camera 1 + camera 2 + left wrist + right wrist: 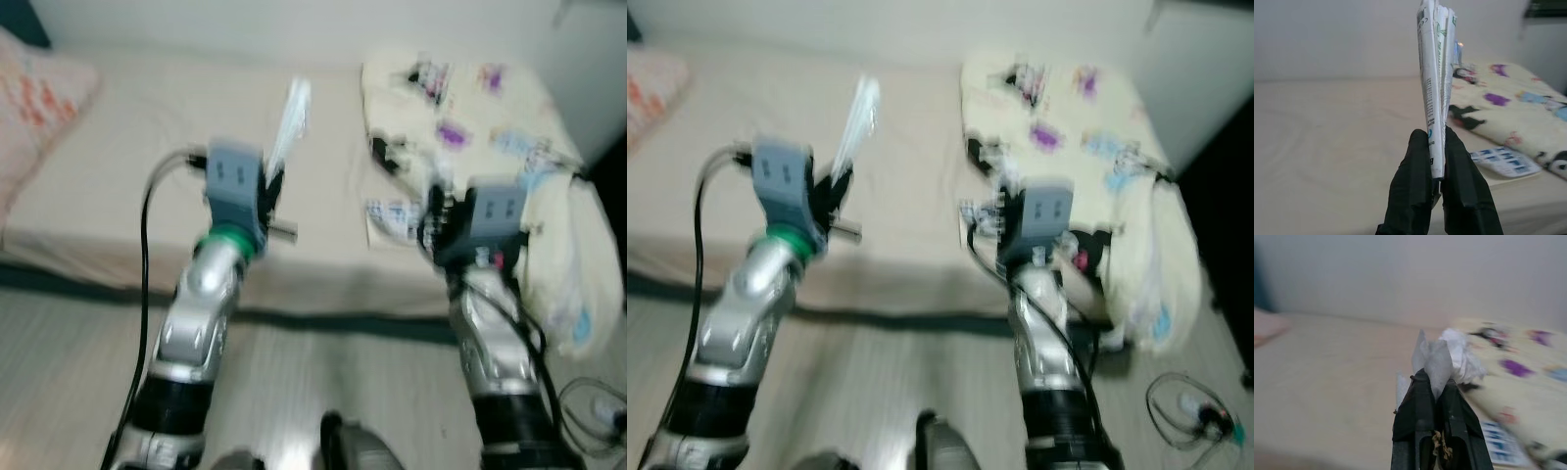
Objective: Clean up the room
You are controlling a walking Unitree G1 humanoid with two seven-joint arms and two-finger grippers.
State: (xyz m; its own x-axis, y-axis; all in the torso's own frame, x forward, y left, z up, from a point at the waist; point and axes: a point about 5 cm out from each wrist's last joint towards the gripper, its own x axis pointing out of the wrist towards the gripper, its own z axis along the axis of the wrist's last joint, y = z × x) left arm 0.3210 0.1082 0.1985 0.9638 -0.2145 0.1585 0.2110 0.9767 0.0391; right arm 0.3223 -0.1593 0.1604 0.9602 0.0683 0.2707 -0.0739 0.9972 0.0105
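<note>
The right gripper [1435, 379] has its two black fingers [1413, 406] pressed together on a crumpled white tissue [1447, 360]. Beyond lies a blurred beige bed [1327, 362], with a cream blanket [1528, 382] printed with purple and black figures.

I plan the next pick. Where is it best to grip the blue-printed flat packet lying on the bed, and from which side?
Probably its near edge, approached from the bed's front: the packet lies flat beside the blanket, and that edge looks free.
</note>
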